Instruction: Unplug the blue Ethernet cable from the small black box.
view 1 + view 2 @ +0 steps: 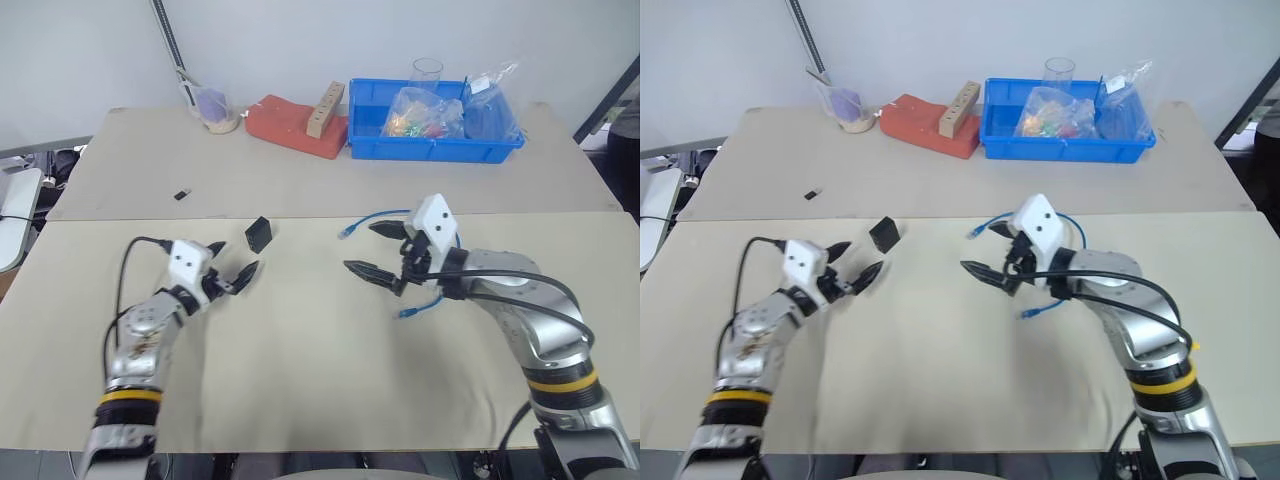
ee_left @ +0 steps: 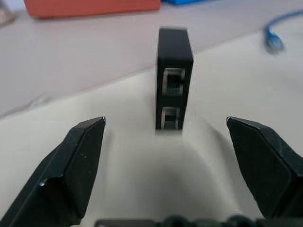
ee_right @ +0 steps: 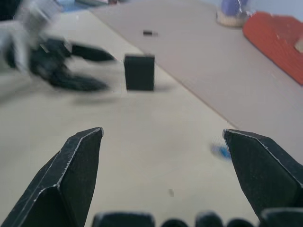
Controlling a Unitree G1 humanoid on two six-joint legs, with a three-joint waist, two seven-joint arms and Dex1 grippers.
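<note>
On a pale beige tabletop [image 1: 300,360] made of two boards, the left gripper [image 1: 232,266] hangs low over the left half of the near board with its two black fingers spread wide apart and nothing between them, pointing toward the small matte-black squarish box [image 1: 259,234] that stands on its edge just beyond the fingertips, apart from them, close to the seam between the boards; the left wrist view shows two ports stacked in the box's facing side [image 2: 171,97], both without a plug. Farther back on the left of the rear board lies a tiny black piece [image 1: 182,194], and along the far edge stand a small clear cup with purple contents [image 1: 213,108], a flat red-orange block [image 1: 296,125] with a pale wooden strip with holes [image 1: 326,108] leaning on it, and a blue plastic bin [image 1: 432,125] holding clear bags and a clear glass. To the right of the box, well apart from it, the thin bright-blue Ethernet cable [image 1: 372,219] lies on the near board just past the seam, one clear plug end [image 1: 346,233] pointing left and the other end [image 1: 407,313] nearer the front edge. The right gripper [image 1: 377,250] hovers beside that cable with its black fingers also wide apart, holding nothing.
</note>
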